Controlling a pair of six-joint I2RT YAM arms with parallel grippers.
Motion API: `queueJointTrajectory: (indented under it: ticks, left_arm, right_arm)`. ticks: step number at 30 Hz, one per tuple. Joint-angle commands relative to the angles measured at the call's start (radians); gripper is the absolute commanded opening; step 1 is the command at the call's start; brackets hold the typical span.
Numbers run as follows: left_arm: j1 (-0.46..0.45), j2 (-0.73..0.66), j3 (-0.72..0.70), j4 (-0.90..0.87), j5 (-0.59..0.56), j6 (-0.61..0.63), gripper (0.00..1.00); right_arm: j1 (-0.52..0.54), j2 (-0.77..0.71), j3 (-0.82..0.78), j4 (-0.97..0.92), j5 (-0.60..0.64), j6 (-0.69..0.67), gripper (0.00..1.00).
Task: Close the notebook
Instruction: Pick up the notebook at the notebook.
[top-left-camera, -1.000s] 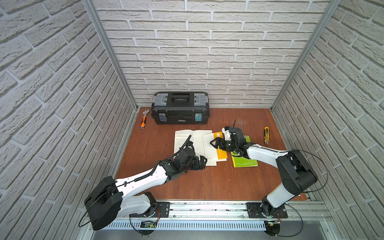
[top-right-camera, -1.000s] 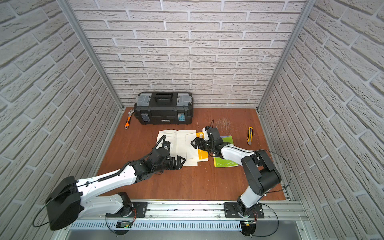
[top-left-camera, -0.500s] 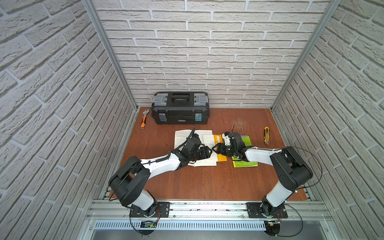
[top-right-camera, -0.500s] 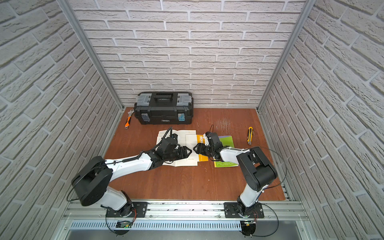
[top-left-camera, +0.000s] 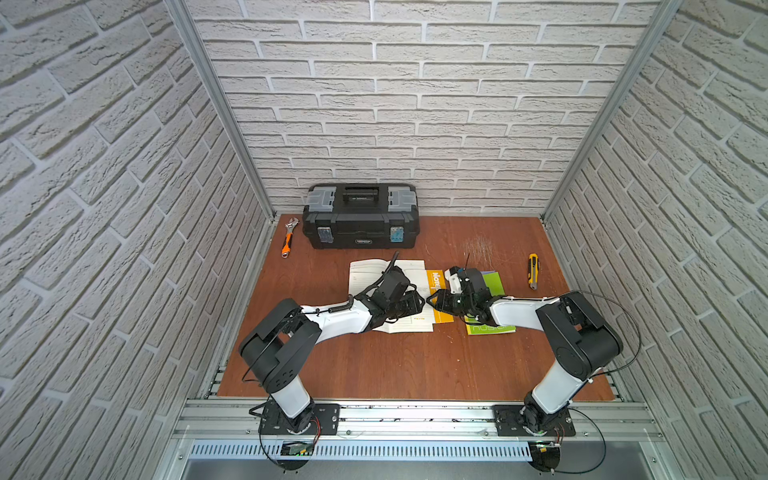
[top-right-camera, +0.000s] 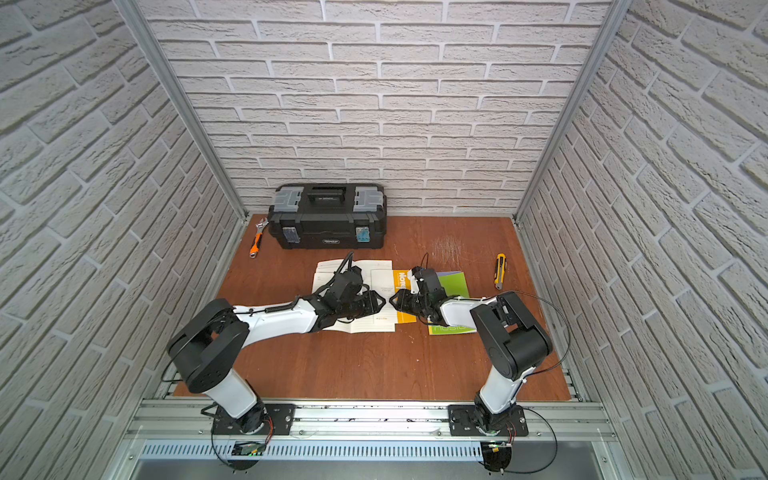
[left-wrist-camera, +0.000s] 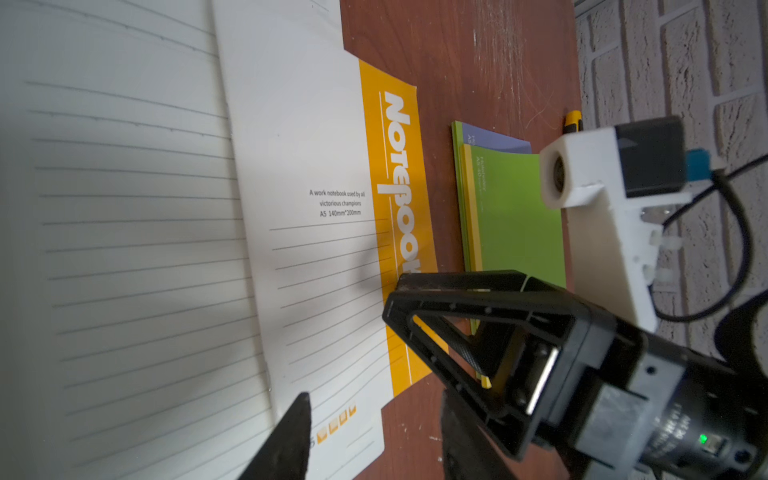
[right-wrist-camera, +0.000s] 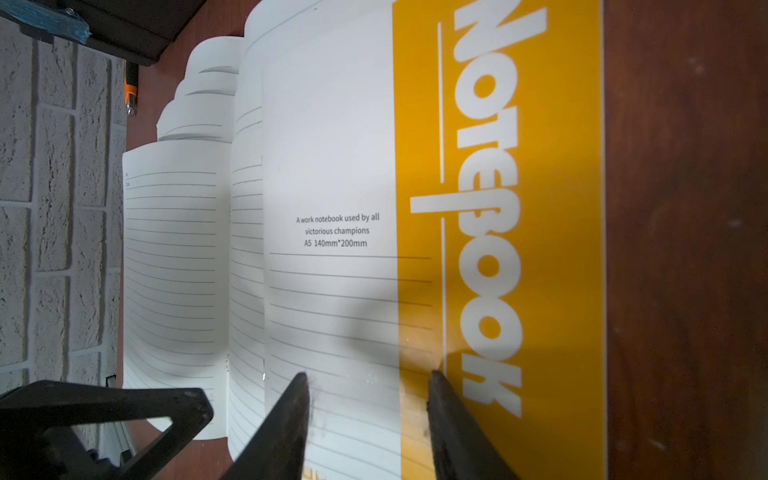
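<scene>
A single wrench (top-left-camera: 287, 241) lies in the back left corner of the tabletop (top-left-camera: 395, 365). One black toolbox (top-left-camera: 360, 218) stands at the back edge just beside it.

The one open notebook (top-left-camera: 368, 276) lies flat in the middle of the tabletop. Its lined pages are on the left and its white and yellow cover (top-left-camera: 436, 282) is face up on the right.

The left gripper (top-left-camera: 417, 305) reaches across the pages to the near end of the cover. In its wrist view the fingers (left-wrist-camera: 291, 432) stand partly apart. One is at the seam between page and cover and the other is past the cover's near corner, so that corner sits in the gap. I cannot tell whether they pinch it.

The right gripper (top-left-camera: 432, 300) faces it nearly tip to tip, low over the cover's outer edge. Its fingers (right-wrist-camera: 291, 415) are also partly apart, one over the white part and one over the yellow band, with nothing clamped between them. Whether they press on the cover I cannot tell.

Just beside the cover, under the right arm, lies one small stack of closed notebooks (top-left-camera: 494, 280), green on top with purple beneath. Their number is unclear.

One yellow utility knife (top-left-camera: 532, 272) lies near the right edge.
</scene>
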Motion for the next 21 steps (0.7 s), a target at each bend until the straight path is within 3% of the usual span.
queueJointTrajectory:
  ticks: [1, 10, 16, 21]
  left_arm:
    - [0.014, 0.02, 0.01, 0.006, -0.035, -0.002, 0.5]
    - [0.028, 0.079, 0.033, 0.005, -0.032, 0.0, 0.51]
    - [0.033, 0.11, 0.018, 0.066, -0.023, -0.023, 0.39]
    - [0.033, 0.126, 0.017, 0.092, -0.017, -0.034, 0.39]
  right_arm:
    - [-0.004, -0.004, -0.013, 0.021, -0.005, -0.003, 0.49]
    - [-0.007, -0.01, -0.019, 0.017, -0.007, -0.005, 0.5]
    - [-0.008, -0.013, -0.015, 0.008, -0.008, -0.009, 0.5]
    - [-0.011, -0.011, -0.014, 0.008, -0.009, -0.012, 0.51]
